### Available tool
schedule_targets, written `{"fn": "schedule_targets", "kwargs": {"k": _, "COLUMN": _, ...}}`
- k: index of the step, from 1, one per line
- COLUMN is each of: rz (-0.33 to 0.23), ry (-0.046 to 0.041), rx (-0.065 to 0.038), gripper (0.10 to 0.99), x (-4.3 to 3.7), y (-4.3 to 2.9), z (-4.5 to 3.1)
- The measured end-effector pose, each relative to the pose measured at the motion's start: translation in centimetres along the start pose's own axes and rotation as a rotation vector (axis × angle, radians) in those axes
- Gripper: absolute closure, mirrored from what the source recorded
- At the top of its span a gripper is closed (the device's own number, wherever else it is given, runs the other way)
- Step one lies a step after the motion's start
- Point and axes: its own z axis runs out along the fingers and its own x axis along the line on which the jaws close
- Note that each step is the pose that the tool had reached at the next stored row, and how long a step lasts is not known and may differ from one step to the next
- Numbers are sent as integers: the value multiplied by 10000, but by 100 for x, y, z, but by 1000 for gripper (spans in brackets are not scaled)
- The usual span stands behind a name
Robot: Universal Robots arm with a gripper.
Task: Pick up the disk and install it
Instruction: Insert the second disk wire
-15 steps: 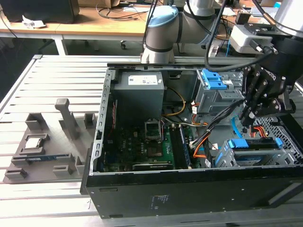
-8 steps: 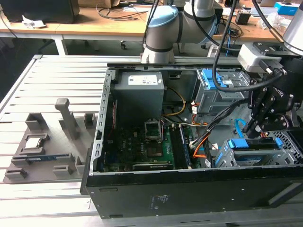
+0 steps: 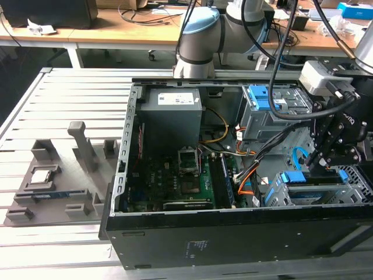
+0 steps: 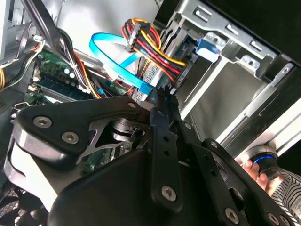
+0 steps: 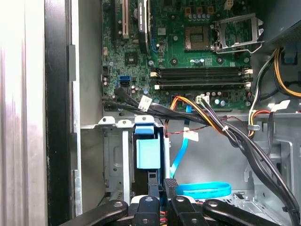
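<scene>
The disk (image 3: 293, 177) stands on edge in the grey drive cage (image 3: 274, 195) at the case's front corner, on the exterior view's right, with its blue rails showing at both ends. In the first wrist view the disk (image 5: 147, 153) appears end-on as a blue plastic block in the cage slot. My gripper (image 3: 319, 166) hangs straight over it. Its black fingers are shut together in both wrist views, gripper (image 5: 161, 181) and gripper (image 4: 162, 92), and the tips sit at the disk's blue end. Whether they pinch any part of it is hidden.
The open case (image 3: 233, 239) holds a motherboard (image 3: 175, 181), a power supply (image 3: 172, 108), a second cage with a light-blue latch (image 3: 262, 99) and cable bundles (image 5: 225, 132) beside the gripper. A grey fixture (image 3: 52, 186) carries a small square chip (image 3: 44, 175). A person's hand (image 4: 256, 172) is near the case.
</scene>
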Motion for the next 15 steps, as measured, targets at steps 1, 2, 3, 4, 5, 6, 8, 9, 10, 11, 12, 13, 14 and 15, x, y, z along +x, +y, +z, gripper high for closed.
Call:
{"fn": "schedule_targets", "kwargs": {"k": 1, "rz": -1, "ry": 0, "rx": 0, "gripper": 925, "x": 1, "y": -16, "z": 5}}
{"fn": "schedule_targets", "kwargs": {"k": 2, "rz": -3, "ry": 0, "rx": 0, "gripper": 925, "x": 1, "y": -25, "z": 7}}
{"fn": "schedule_targets", "kwargs": {"k": 3, "rz": -7, "ry": -1, "rx": 1, "gripper": 925, "x": 1, "y": -33, "z": 8}}
{"fn": "schedule_targets", "kwargs": {"k": 4, "rz": -10, "ry": 1, "rx": 0, "gripper": 925, "x": 2, "y": -37, "z": 8}}
{"fn": "schedule_targets", "kwargs": {"k": 5, "rz": -13, "ry": 1, "rx": 2, "gripper": 925, "x": 3, "y": -38, "z": 6}}
{"fn": "schedule_targets", "kwargs": {"k": 6, "rz": -20, "ry": -1, "rx": 11, "gripper": 925, "x": 4, "y": -38, "z": -21}}
{"fn": "schedule_targets", "kwargs": {"k": 8, "rz": -22, "ry": -3, "rx": 19, "gripper": 925, "x": 19, "y": -37, "z": -44}}
{"fn": "schedule_targets", "kwargs": {"k": 9, "rz": -23, "ry": 0, "rx": 19, "gripper": 925, "x": 35, "y": -37, "z": -45}}
{"fn": "schedule_targets", "kwargs": {"k": 10, "rz": -25, "ry": -2, "rx": 19, "gripper": 925, "x": 47, "y": -38, "z": -43}}
{"fn": "schedule_targets", "kwargs": {"k": 11, "rz": -26, "ry": -2, "rx": 19, "gripper": 925, "x": 58, "y": -38, "z": -42}}
{"fn": "schedule_targets", "kwargs": {"k": 12, "rz": -28, "ry": -2, "rx": 19, "gripper": 925, "x": 69, "y": -38, "z": -40}}
{"fn": "schedule_targets", "kwargs": {"k": 13, "rz": -30, "ry": -16, "rx": 19, "gripper": 925, "x": 73, "y": -38, "z": -39}}
{"fn": "schedule_targets", "kwargs": {"k": 14, "rz": -33, "ry": -109, "rx": 17, "gripper": 925, "x": 73, "y": -38, "z": -38}}
{"fn": "schedule_targets", "kwargs": {"k": 15, "rz": -36, "ry": -216, "rx": 14, "gripper": 925, "x": 73, "y": -38, "z": -37}}
